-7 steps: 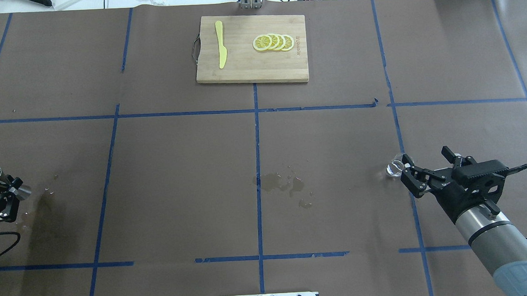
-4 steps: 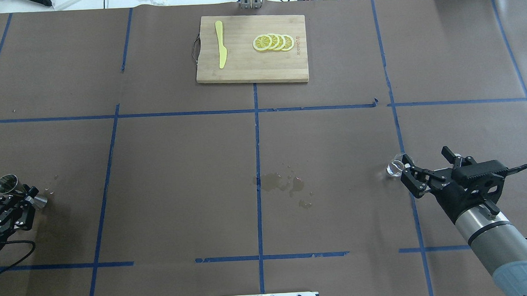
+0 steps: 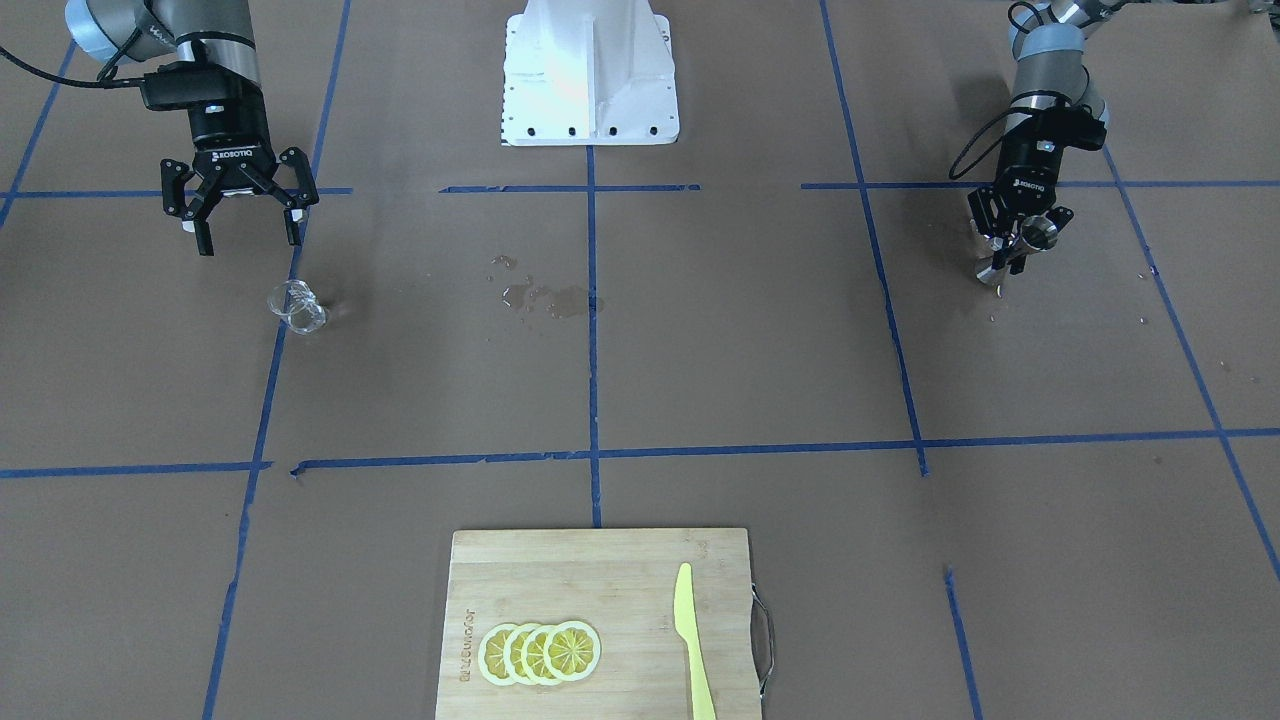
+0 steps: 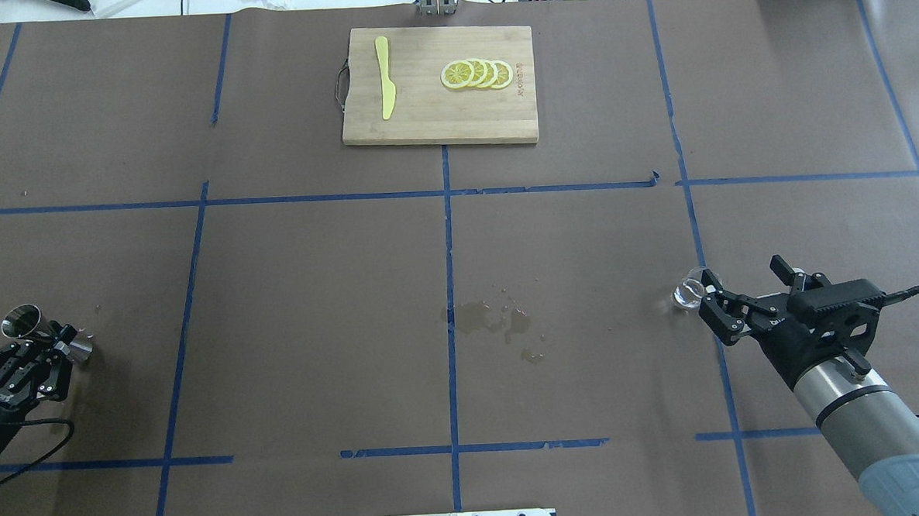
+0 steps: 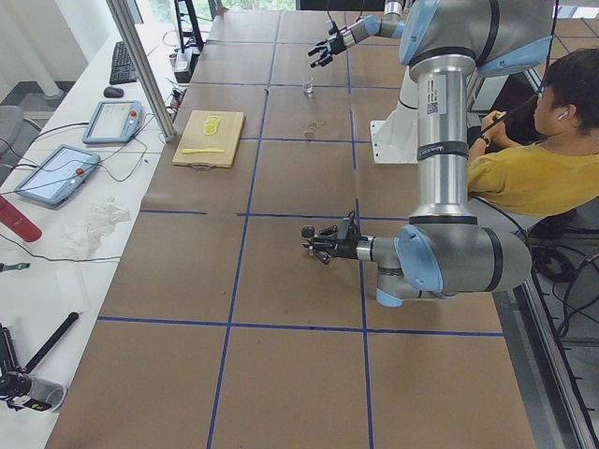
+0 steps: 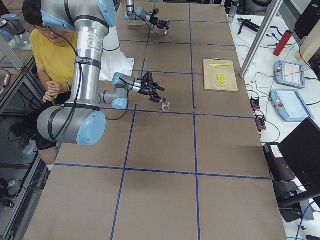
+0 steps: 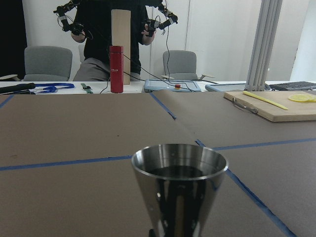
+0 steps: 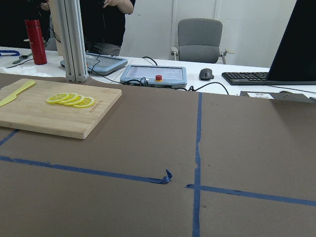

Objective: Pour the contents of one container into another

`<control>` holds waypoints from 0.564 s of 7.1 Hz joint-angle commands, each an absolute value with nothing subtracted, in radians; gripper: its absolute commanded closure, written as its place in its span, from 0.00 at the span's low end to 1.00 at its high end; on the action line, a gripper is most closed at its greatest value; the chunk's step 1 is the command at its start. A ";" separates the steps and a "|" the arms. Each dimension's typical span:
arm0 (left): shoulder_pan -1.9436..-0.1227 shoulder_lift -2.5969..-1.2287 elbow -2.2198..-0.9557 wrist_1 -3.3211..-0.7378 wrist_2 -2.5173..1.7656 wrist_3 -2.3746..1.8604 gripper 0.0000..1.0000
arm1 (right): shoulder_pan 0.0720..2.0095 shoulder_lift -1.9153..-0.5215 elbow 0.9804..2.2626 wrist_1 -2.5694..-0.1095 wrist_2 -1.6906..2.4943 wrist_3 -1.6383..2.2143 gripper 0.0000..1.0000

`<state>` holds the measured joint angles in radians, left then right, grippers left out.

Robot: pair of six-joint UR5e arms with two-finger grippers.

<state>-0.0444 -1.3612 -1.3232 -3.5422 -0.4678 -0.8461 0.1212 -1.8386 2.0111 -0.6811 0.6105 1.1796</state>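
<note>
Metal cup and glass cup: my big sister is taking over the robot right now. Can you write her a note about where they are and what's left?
Left hand: shut on the metal cup, holding it upright at the table's left end.
Right hand: open, close to the glass cup, not gripping it.
Glass cup: upright on the table's right side, far from the metal cup.
Done: metal cup is picked up. A puddle lies mid-table.
To do: I cannot tell whether anything was poured. If not, grip the glass cup, bring both together, tip it into the metal cup.
</note>
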 commanded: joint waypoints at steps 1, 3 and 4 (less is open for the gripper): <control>-0.037 -1.362 -1.322 -3.511 -0.449 -0.844 1.00 | 0.121 -1.839 2.010 -0.681 0.612 1.180 0.00; -0.031 -1.362 -1.322 -3.510 -0.449 -0.844 1.00 | 0.121 -1.839 2.011 -0.681 0.612 1.180 0.00; -0.029 -1.362 -1.322 -3.510 -0.449 -0.844 1.00 | 0.121 -1.839 2.011 -0.681 0.612 1.180 0.00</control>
